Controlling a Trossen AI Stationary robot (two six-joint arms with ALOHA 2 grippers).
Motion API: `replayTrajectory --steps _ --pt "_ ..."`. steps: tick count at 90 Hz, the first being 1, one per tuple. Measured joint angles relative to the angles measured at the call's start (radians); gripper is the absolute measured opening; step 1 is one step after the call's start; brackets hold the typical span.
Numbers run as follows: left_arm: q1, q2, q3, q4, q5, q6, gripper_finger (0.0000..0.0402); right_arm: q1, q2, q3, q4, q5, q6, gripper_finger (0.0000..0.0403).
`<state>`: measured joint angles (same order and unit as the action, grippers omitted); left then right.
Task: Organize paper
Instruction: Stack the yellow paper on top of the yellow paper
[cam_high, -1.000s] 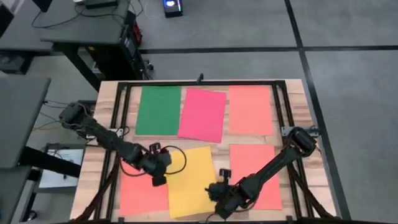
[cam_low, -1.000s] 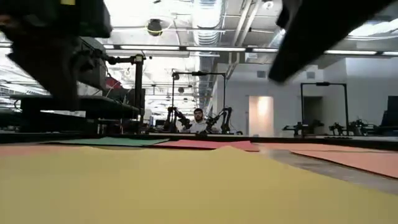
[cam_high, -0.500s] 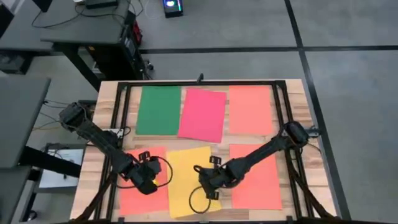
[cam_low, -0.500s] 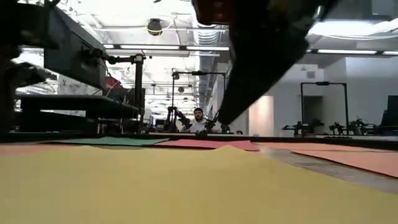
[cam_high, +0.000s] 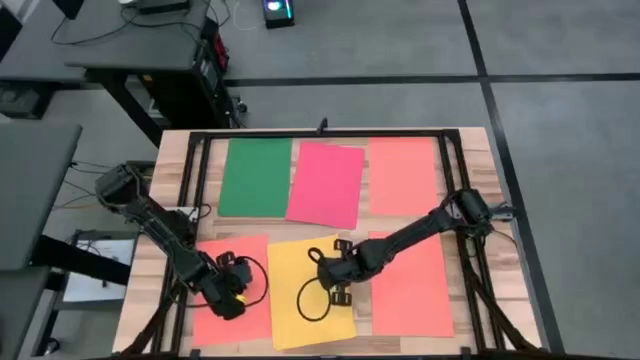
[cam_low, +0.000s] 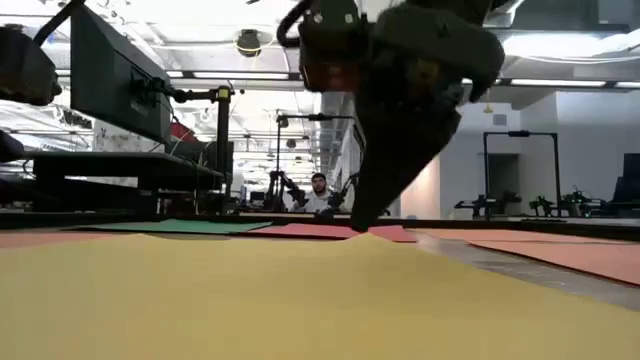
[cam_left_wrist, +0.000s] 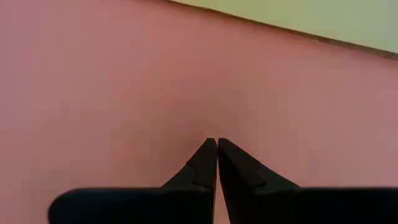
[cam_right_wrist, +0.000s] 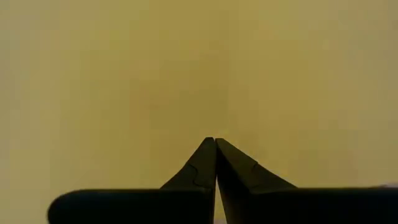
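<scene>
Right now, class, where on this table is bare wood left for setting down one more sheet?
Little: strips between the sheets and along the table edges. Six sheets fill the middle, with the left end effector over the near-left orange sheet and the right end effector over the yellow sheet.

A: Left arm? Reaches in from the desk's (cam_high: 478, 160) left edge toward its near edge, elbow bent. Left claw (cam_high: 228, 300) sits low by the near left corner; in its wrist view the fingers (cam_left_wrist: 205, 163) are pressed together.

B: Right arm? Stretches from the desk's right edge inward. Right claw (cam_high: 334, 285) near the desk's front middle, fingers (cam_right_wrist: 205, 158) likewise closed, nothing between them.
</scene>
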<state>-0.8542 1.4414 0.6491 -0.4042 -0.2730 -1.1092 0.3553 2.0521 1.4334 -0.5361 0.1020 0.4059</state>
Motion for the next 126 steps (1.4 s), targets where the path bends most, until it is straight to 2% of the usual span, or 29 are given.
replayTrajectory --steps 29,60,101,126 --pt "-0.026 0.0 0.0 0.004 0.003 -0.003 0.0 -0.011 0.058 0.005 -0.028 -0.029 -0.019 0.0" --pt "-0.061 0.0 0.0 -0.005 0.002 -0.003 0.0 -0.007 0.06 0.006 -0.107 -0.024 0.106 0.0" --pt "-0.095 0.0 0.0 -0.004 0.002 0.016 0.0 0.01 0.059 0.004 -0.119 -0.018 0.111 0.0" --pt "-0.094 0.0 0.0 0.003 0.0 0.013 0.0 0.01 0.058 0.053 -0.144 -0.026 0.11 0.0"
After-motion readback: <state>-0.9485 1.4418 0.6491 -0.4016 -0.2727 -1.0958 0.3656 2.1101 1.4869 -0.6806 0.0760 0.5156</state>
